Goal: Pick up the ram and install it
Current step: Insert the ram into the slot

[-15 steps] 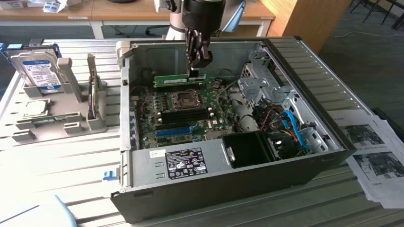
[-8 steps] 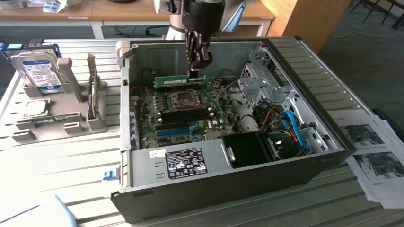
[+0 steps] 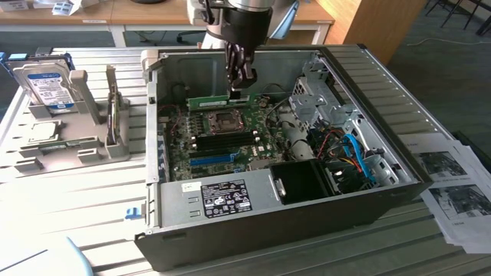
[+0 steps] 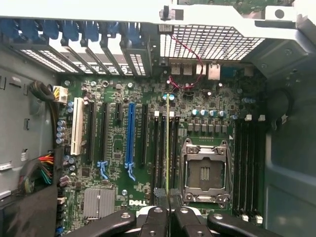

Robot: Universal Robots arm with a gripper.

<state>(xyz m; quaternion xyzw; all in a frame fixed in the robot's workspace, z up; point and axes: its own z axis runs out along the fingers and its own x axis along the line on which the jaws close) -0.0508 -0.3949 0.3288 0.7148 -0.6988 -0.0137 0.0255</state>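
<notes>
Hand (image 3: 239, 87) is gripping the ram (image 3: 211, 102), clamped shut on its upper edge toward the exterior view's right end; stick is hanging level inside the open computer case (image 3: 383, 98), over the motherboard (image 3: 230, 144), just beyond the CPU socket (image 3: 225, 119) as the exterior view is seeing it.

Wrist view: hand (image 4: 168, 202) is pointing straight down at the board; ram (image 4: 168, 148) is showing edge-on as a thin yellow-green line between the fingers (image 4: 154, 219); it is running parallel to the black memory slots (image 4: 159, 148) beside the CPU socket (image 4: 205, 173), lined up over them; can't tell if its lower edge is touching a slot or sitting just above.

Long blue slot (image 4: 131, 133) is lying apart from the ram; hard drive (image 3: 46, 86) is standing in a grey rack (image 3: 77, 146) on the tabletop (image 3: 92, 190), to the exterior view's left of the case; printed sheets (image 3: 452, 190) are lying on the exterior view's right.
</notes>
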